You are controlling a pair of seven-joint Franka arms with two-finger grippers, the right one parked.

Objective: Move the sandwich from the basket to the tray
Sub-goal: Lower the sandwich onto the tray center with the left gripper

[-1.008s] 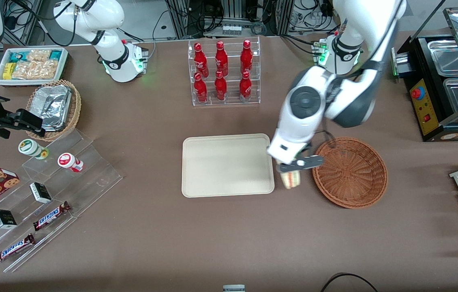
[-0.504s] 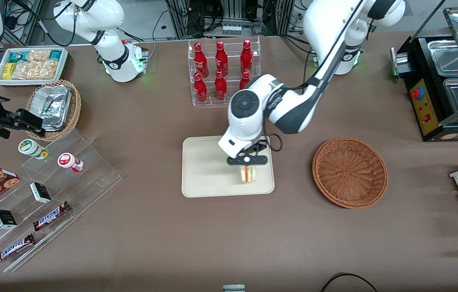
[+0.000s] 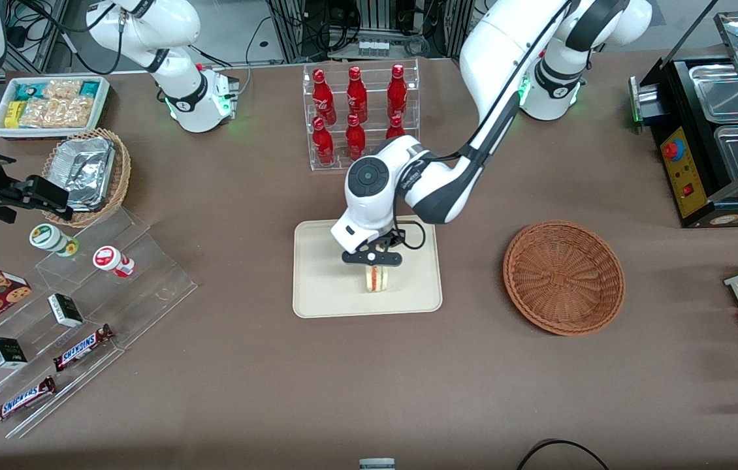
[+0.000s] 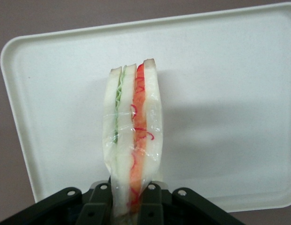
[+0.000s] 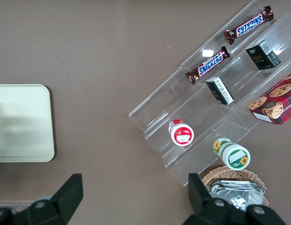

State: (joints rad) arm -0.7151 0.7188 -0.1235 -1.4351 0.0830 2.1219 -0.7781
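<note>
My left gripper (image 3: 373, 258) is shut on the sandwich (image 3: 377, 279), a wrapped wedge of pale bread with red, orange and green layers. It hangs from the fingers over the middle of the cream-beige tray (image 3: 323, 290). In the left wrist view the sandwich (image 4: 133, 136) is pinched between the two black fingers (image 4: 99, 206) with the tray (image 4: 230, 93) below it. I cannot tell whether the sandwich touches the tray. The reddish-brown wicker basket (image 3: 563, 277) stands empty beside the tray, toward the working arm's end of the table.
A clear rack of red bottles (image 3: 361, 115) stands farther from the front camera than the tray. Toward the parked arm's end are a clear stepped display (image 3: 81, 313) with snacks, a tan basket of foil containers (image 3: 86, 171) and a white snack bin (image 3: 50, 104). A black hot-food cabinet (image 3: 721, 124) stands near the basket.
My left gripper has carried the sandwich from the table gap beside the basket across the tray's edge to over the tray's middle. The basket has stayed put.
</note>
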